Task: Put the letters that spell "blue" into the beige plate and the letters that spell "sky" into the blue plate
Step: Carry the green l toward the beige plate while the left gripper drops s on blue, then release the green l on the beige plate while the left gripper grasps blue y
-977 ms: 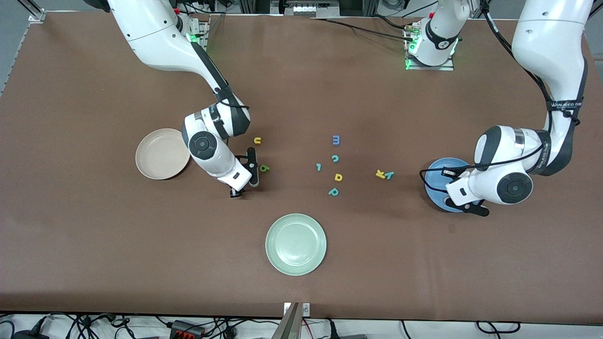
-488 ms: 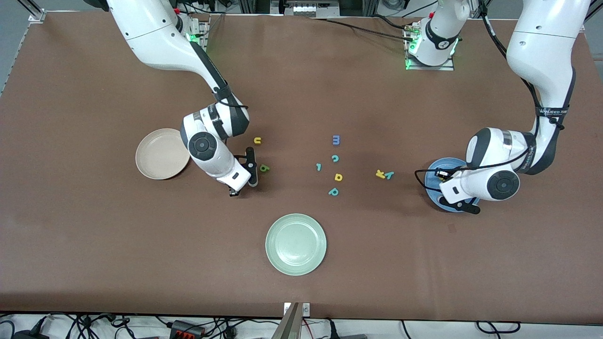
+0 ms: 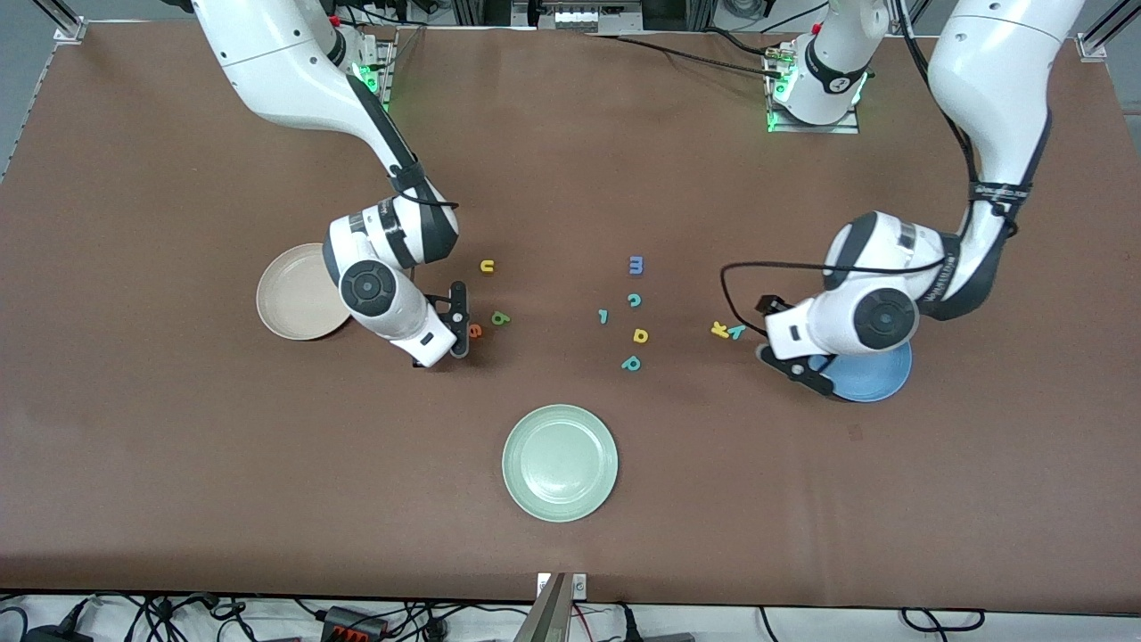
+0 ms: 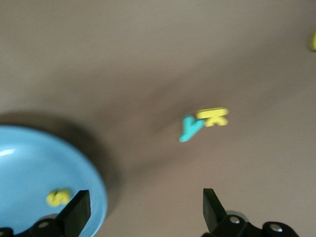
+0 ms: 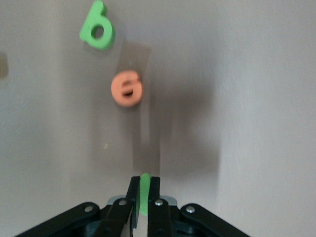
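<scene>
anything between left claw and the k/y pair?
No. In the left wrist view, only bare table separates the open left claw from the yellow k and teal y.

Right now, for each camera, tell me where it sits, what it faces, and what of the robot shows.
Front view: high across the table, facing both arms; shows the left gripper over the blue plate's edge and the right gripper over the table by the orange e.
Left wrist view: looks down past open fingers at the plate, yellow s, k and y.
Right wrist view: looks down past fingers shut on a thin green piece.
Shared: e and green b appear in front and right wrist views.
</scene>
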`<state>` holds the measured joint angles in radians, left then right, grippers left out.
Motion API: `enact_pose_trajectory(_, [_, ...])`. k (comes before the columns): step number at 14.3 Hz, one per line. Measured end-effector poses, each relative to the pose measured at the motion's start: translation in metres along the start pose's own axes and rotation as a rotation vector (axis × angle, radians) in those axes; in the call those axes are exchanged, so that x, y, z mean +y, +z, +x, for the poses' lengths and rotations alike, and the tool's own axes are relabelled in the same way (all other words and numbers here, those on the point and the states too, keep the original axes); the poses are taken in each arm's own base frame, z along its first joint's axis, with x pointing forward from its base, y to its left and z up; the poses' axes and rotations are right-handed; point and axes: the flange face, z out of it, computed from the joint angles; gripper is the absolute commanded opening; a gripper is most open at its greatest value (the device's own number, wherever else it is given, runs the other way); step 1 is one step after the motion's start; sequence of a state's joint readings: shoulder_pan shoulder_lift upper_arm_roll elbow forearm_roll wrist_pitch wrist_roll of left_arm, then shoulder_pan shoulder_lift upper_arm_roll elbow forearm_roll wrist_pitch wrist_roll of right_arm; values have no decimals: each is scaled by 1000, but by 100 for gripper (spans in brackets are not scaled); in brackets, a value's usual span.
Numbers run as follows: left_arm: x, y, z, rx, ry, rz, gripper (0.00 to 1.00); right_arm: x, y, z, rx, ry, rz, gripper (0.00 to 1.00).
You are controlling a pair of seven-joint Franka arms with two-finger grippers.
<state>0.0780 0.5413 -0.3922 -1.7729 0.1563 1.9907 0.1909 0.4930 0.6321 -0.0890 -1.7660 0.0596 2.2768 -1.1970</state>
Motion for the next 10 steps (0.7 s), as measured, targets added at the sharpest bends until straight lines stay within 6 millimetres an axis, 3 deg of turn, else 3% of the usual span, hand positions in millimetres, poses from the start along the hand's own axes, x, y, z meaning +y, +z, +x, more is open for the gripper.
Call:
enact_pose_trajectory(3, [25,25,5,41,81,15,96,8,-22,-53,-34,97,58,0])
enact_pose_trajectory(6, [36,54,5,101,146,77,74,7,-35,-130,-32,215,126,0])
enact_pose_trajectory(7, [37,59,4,104,155,81,57,3,-32,-155,-29,254,149,0])
enact_pose_trajectory(9, [37,64,3,101,163,82,54,-11,-16,-192,-29,310,198,0])
enact_pose_trajectory(10, [37,66,3,98,170,82,54,-19,-7,-200,-32,323,222,0])
